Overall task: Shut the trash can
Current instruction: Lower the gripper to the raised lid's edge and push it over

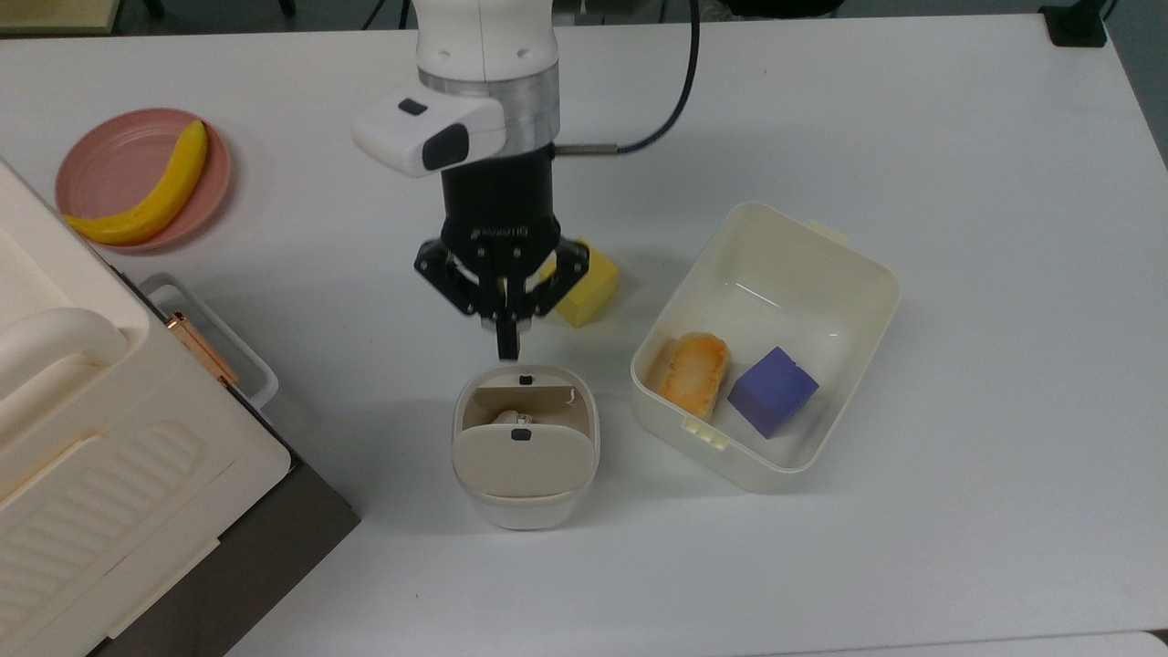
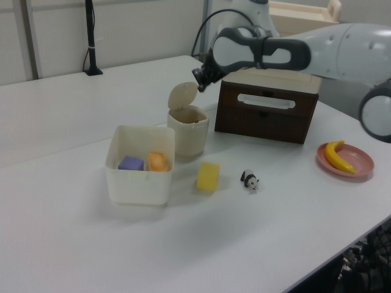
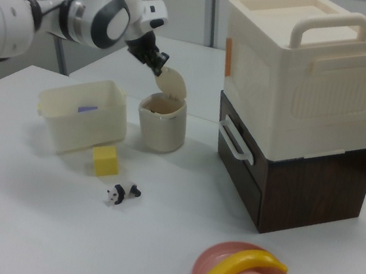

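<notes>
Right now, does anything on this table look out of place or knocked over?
Only small things. The toy panda lies on its side on the table. The trash can stands upright with its lid up, the gripper beside it. Nothing looks spilled.

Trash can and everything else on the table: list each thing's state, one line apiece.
Trash can: upright, open.
Lid: raised on its hinge.
Gripper: fingers shut, holding nothing, close to the raised lid.
Tub: open, holding a bread piece and a purple block.
Yellow block: loose on the table.
Toy panda: on the table.
Banana: lying on the pink plate.
Ribbed case: shut.
</notes>
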You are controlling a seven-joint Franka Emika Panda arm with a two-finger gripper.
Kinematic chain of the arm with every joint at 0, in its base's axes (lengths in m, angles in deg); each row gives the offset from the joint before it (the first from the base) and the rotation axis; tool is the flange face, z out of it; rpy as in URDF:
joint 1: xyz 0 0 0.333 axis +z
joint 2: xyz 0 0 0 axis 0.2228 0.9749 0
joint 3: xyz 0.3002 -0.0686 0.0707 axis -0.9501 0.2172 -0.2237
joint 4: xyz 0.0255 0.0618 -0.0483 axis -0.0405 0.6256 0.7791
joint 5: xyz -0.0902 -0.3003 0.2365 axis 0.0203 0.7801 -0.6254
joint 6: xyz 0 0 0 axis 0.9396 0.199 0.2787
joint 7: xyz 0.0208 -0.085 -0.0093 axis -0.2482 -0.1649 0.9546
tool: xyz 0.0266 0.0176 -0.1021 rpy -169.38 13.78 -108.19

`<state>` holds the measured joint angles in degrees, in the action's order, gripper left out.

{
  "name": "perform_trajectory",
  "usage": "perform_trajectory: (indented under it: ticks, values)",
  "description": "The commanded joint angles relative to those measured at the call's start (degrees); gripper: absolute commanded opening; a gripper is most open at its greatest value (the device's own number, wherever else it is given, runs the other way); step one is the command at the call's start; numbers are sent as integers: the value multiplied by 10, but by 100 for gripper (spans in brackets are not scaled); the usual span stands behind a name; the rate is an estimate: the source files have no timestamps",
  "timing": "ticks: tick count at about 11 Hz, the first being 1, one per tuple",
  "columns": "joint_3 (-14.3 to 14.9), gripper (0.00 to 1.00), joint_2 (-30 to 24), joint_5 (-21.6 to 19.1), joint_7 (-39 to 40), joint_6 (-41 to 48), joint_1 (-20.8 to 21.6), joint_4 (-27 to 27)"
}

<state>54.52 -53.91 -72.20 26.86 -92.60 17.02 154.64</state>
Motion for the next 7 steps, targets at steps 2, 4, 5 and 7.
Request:
perform_trajectory:
  ticks: [2,4,5,7]
  values:
    - [3,0,51,-4,-61,-126,2,-55]
    - [4,0,57,-2,-60,-138,2,-56]
    - [5,0,64,2,-59,-138,2,-56]
    - [3,0,66,33,-57,-132,2,-50]
